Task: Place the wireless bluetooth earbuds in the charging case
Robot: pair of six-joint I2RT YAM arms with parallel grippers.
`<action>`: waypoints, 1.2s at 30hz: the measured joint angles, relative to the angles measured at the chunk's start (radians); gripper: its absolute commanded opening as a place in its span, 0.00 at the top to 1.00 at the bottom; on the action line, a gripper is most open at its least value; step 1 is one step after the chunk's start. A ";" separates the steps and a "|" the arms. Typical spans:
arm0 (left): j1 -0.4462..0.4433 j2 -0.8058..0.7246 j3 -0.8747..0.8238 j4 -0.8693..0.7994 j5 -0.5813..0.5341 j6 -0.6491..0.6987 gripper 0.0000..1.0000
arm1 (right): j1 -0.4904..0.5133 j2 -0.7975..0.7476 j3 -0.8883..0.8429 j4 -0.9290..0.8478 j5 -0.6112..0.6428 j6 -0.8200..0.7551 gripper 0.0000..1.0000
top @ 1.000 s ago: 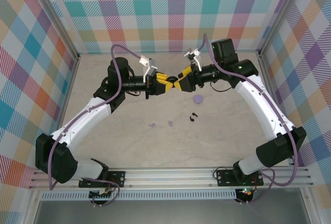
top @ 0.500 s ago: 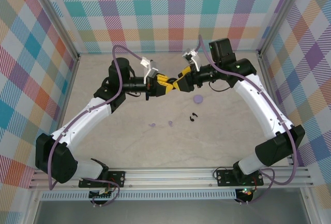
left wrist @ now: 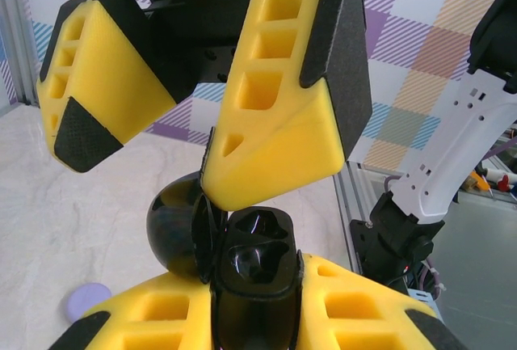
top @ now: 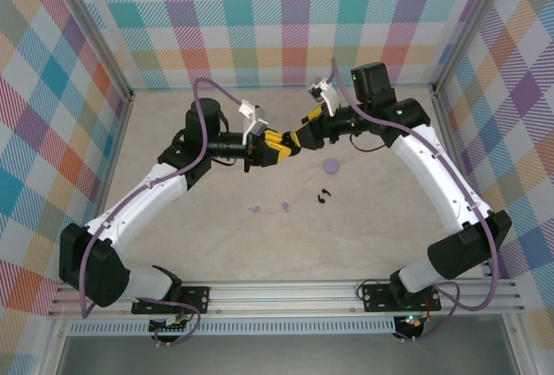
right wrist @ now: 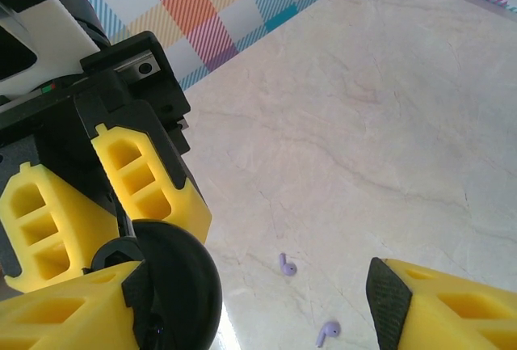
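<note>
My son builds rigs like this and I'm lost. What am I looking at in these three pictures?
Two robot arms are bolted to a table, each ending in a two-finger gripper. One picture looks down from above; the others come from a camera on each wrist. The left gripper is shut on an open black charging case; the right gripper, open, is at its lid. On the table lie a round lilac case, two lilac earbuds and two black earbuds.
</note>
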 measured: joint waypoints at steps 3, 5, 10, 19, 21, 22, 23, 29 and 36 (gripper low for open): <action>0.000 0.000 0.000 -0.002 0.000 0.000 0.91 | 0.000 0.000 0.000 0.000 -0.001 0.000 0.28; 0.000 0.000 0.001 -0.002 0.000 0.000 0.91 | 0.000 -0.001 0.000 0.000 -0.002 0.003 0.27; -0.001 0.000 0.003 -0.002 -0.003 0.000 0.91 | 0.000 -0.012 0.000 0.000 0.001 0.005 0.24; -0.006 0.000 0.004 -0.002 -0.011 0.000 0.91 | 0.000 -0.060 -0.011 0.018 0.017 0.012 0.22; -0.006 0.000 0.004 -0.002 -0.013 -0.001 0.91 | 0.000 -0.063 -0.012 0.017 0.013 0.011 0.22; -0.006 0.000 0.004 -0.002 -0.014 -0.001 0.91 | 0.000 -0.063 -0.013 0.017 0.013 0.011 0.22; -0.006 0.000 0.004 -0.002 -0.014 -0.001 0.91 | 0.000 -0.063 -0.014 0.015 0.013 0.011 0.22; -0.006 0.000 0.004 -0.002 -0.031 -0.004 0.91 | -0.005 -0.084 -0.063 0.019 0.077 0.029 0.22; -0.005 0.000 0.003 -0.005 -0.046 -0.004 0.91 | -0.072 -0.151 -0.190 0.042 0.205 0.103 0.22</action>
